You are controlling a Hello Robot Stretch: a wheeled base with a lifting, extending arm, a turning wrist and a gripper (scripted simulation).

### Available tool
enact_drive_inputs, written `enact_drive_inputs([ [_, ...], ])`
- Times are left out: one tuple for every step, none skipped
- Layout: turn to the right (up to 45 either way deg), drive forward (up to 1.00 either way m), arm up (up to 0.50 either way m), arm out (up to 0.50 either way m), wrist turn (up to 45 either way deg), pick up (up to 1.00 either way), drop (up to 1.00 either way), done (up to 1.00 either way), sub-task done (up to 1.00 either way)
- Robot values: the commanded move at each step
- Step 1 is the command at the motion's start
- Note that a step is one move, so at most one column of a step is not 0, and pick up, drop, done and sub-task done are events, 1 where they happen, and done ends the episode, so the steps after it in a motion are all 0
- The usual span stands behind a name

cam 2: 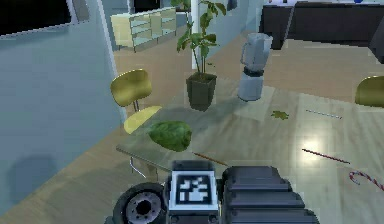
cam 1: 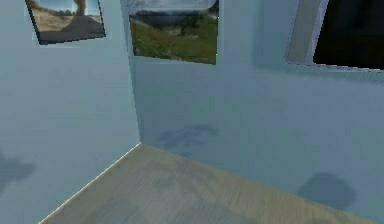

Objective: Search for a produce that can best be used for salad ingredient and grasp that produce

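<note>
— On the table point(cam 2: 250, 135), near its edge, lies a green leafy head point(cam 2: 170, 132). The tool point(cam 2: 140, 205)?
— Nearby; its grip I cannot tell. A clumsy reach could shove the head off.

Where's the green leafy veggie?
In the arm side view, left of the middle, the green leafy lump lies on the wooden table, near the yellow chair and the potted plant.

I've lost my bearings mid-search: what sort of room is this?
Likely a dining area in an open-plan home: a wood-topped table with a yellow chair beside it, a potted plant, and framed pictures on pale blue walls.
</note>
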Motion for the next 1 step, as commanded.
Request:
enact_drive_inputs([
  [0.0,0.0,0.0,0.34,0.0,0.0,0.0,0.0,0.0],
])
